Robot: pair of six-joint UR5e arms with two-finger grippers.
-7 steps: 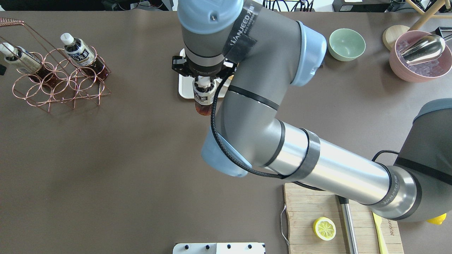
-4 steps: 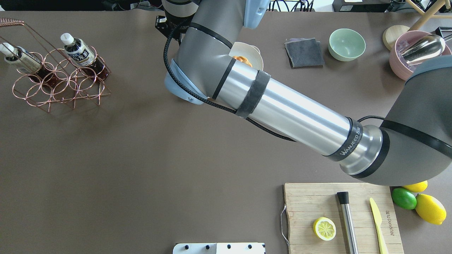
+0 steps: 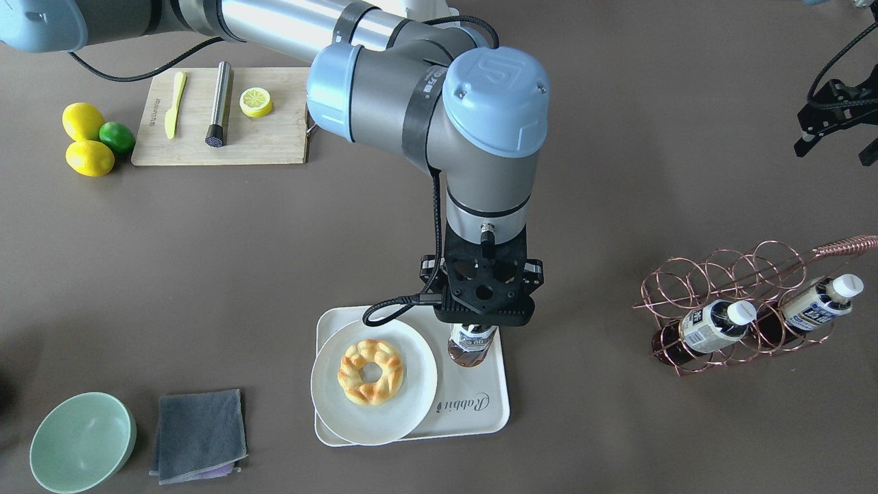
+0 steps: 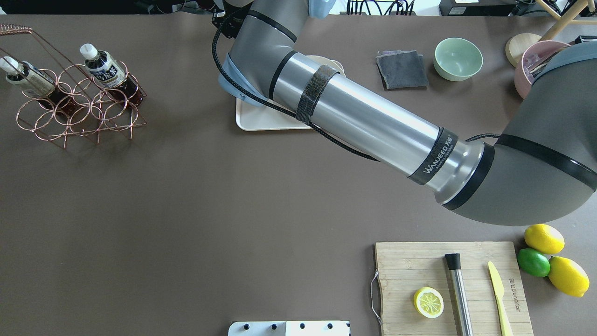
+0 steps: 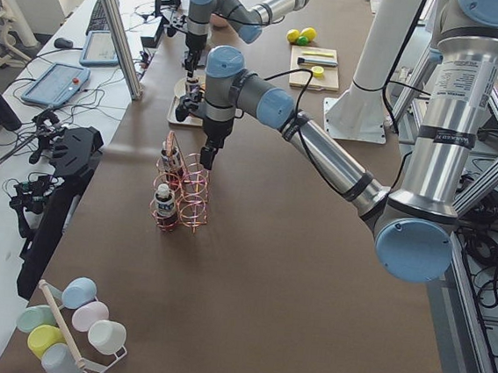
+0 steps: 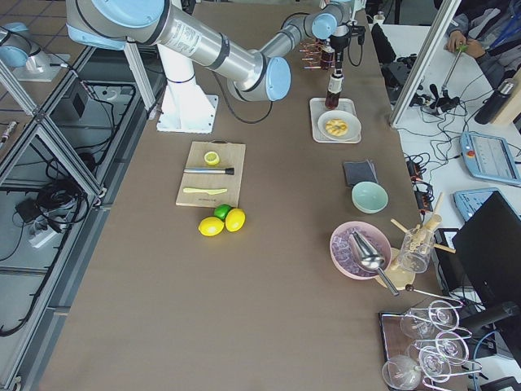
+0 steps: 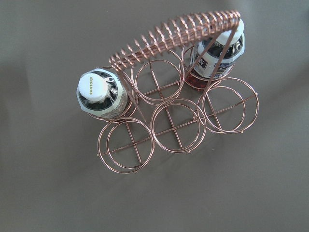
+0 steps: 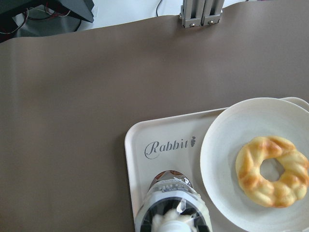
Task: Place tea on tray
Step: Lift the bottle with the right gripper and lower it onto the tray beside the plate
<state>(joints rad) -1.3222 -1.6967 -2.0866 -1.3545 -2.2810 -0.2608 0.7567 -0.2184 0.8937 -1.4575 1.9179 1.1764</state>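
Observation:
The tea bottle (image 3: pixel 472 346) is held upright just above the cream tray (image 3: pixel 473 412), beside the "Rabbit" lettering. My right gripper (image 3: pixel 473 329) is straight above it and shut on its top. In the right wrist view the bottle (image 8: pixel 171 208) shows from above with its base still above the tray (image 8: pixel 140 159). In the overhead view my right arm hides the bottle, and only the tray's near edge (image 4: pixel 252 121) shows. My left gripper (image 3: pixel 837 147) is open and empty above the copper rack (image 3: pixel 741 288). Two more identical bottles (image 3: pixel 706 326) (image 3: pixel 813 302) lie in the rack.
A round white plate (image 3: pixel 411 370) with a ring pastry (image 3: pixel 370 370) fills the tray's other half, close to the bottle. A green bowl (image 3: pixel 82 442) and a grey cloth (image 3: pixel 199 436) lie beyond it. The cutting board (image 3: pixel 274 144), lemons and lime (image 3: pixel 116 136) are near the robot's base.
My right arm has swung away from the robot with the bottle, from a tilted hold at the tray's near edge to upright over the tray. The rack bottles have not moved.

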